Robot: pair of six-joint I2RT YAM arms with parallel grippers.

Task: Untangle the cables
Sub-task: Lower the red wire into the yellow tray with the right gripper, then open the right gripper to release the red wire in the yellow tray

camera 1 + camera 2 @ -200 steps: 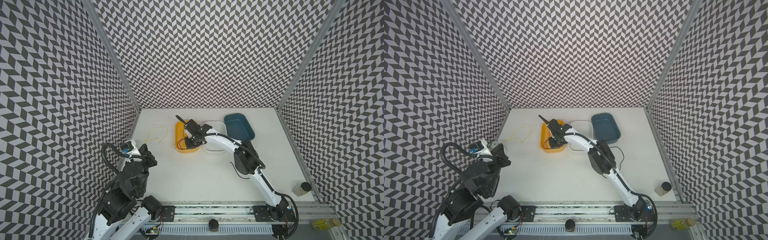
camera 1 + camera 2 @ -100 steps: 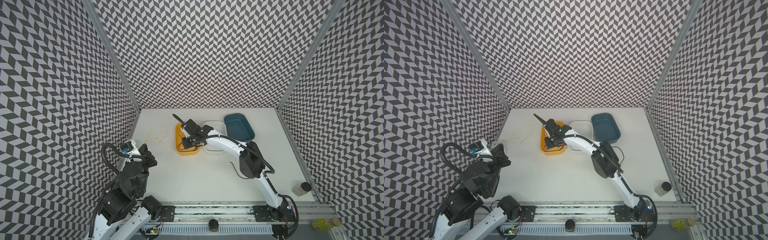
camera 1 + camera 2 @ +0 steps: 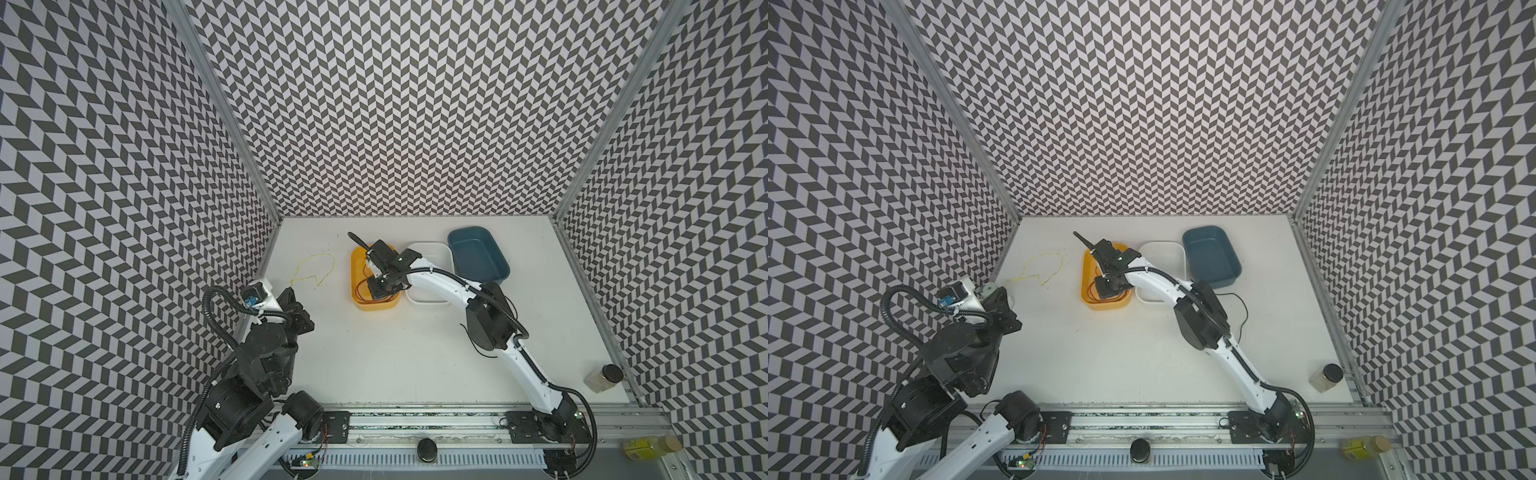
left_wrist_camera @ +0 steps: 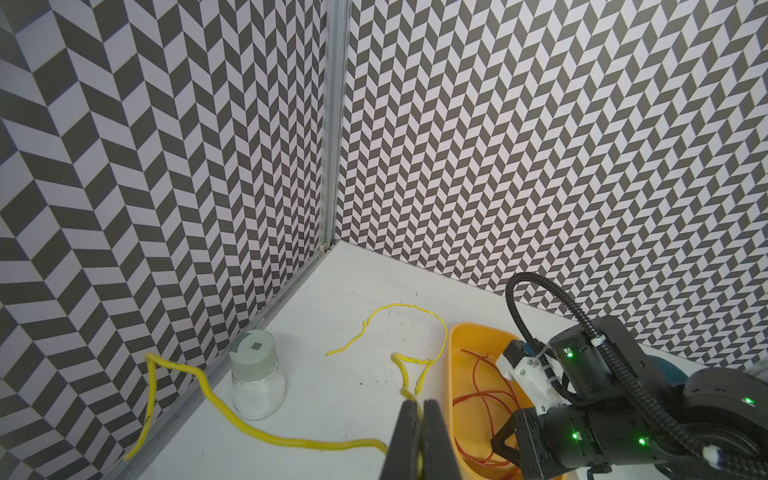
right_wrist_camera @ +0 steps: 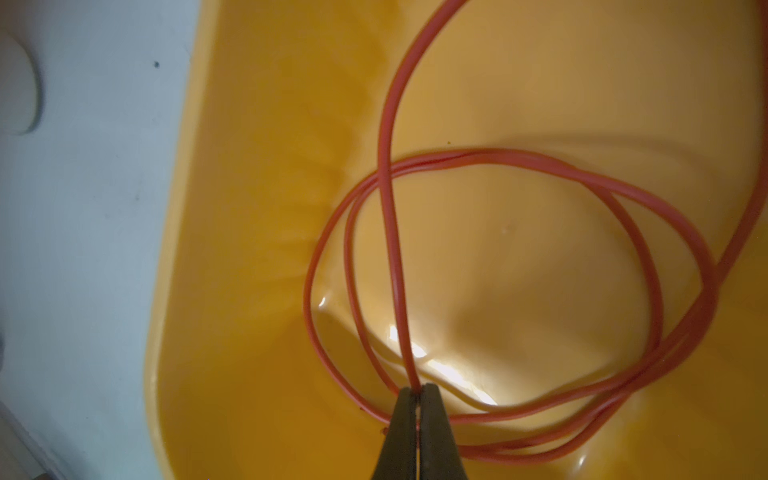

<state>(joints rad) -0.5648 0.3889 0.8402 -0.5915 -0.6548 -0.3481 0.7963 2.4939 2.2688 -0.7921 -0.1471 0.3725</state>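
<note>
A yellow cable (image 3: 316,270) (image 3: 1042,268) lies looped on the white table at the back left. My left gripper (image 4: 419,405) is shut on it, and the cable trails out past the fingers toward the wall. A red cable (image 5: 498,166) (image 3: 365,286) lies coiled in the orange tray (image 3: 355,299) (image 5: 174,291). My right gripper (image 5: 417,390) (image 3: 376,291) is down inside that tray, shut on one strand of the red cable. A thin black cable (image 3: 1244,309) lies on the table beside the right arm's elbow, partly hidden under it.
A white tray (image 3: 432,253) and a blue tray (image 3: 478,257) stand to the right of the orange one. A grey-lidded glass jar (image 4: 257,374) stands by the left wall. A black-lidded jar (image 3: 602,376) sits at the front right. Patterned walls enclose three sides.
The right wrist has shifted a little to the left over the orange tray, still shut on the red cable. The left arm has not moved.
</note>
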